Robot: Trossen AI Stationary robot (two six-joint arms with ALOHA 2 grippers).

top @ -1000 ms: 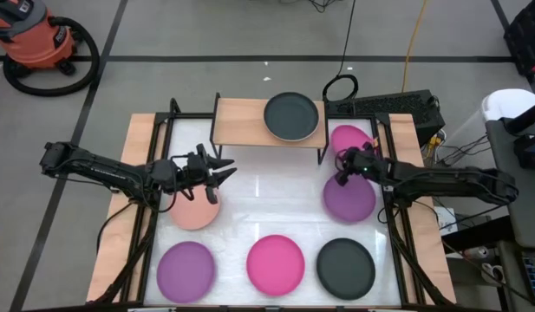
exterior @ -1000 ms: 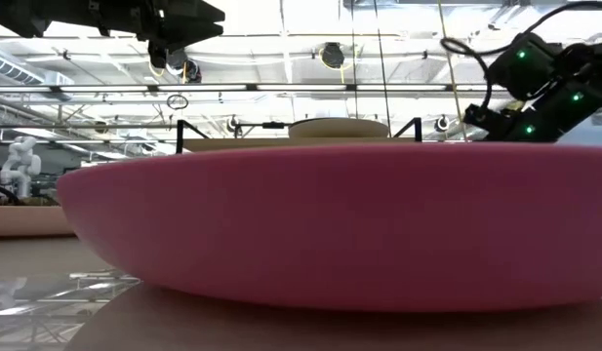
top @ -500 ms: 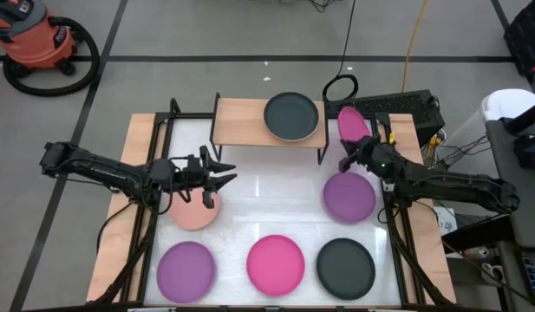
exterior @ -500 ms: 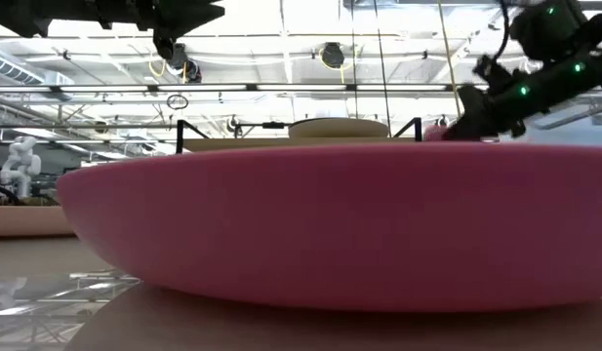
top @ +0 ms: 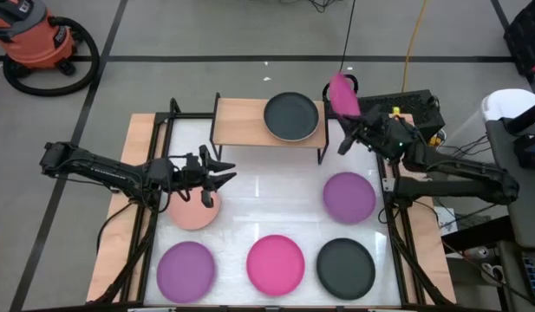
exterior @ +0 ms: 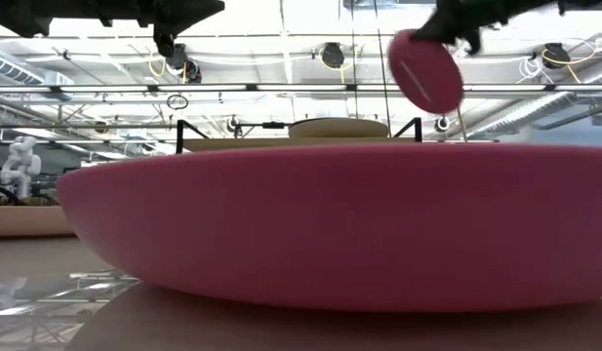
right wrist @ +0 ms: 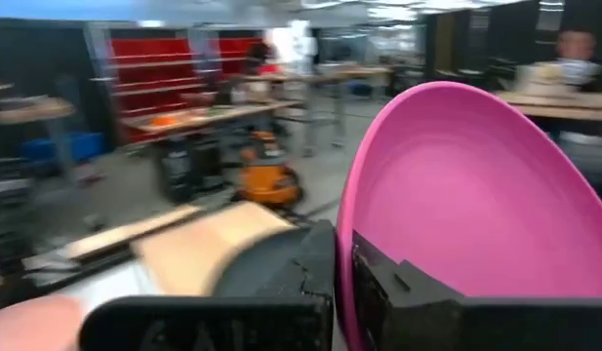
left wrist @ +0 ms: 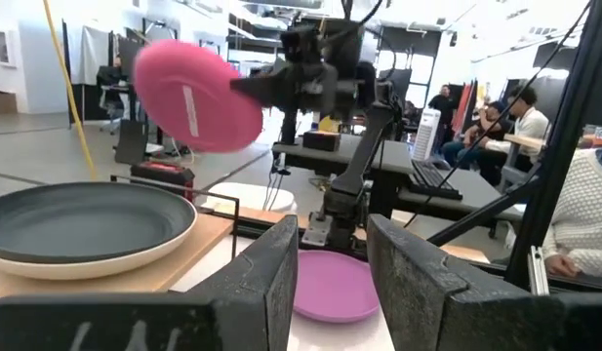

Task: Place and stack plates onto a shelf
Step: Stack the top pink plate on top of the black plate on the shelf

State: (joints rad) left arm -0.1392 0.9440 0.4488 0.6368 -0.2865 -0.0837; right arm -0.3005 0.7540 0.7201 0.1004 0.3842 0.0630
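Gripping a magenta plate [top: 342, 94] by its rim, right gripper [top: 348, 130] clamped, plate tilted in the air just beside the shelf [top: 241, 121], left gripper [top: 217, 171] parted over the salmon plate [top: 194, 211].

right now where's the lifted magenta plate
In the high view, the magenta plate hangs tilted in the right gripper, beside the shelf's right end.
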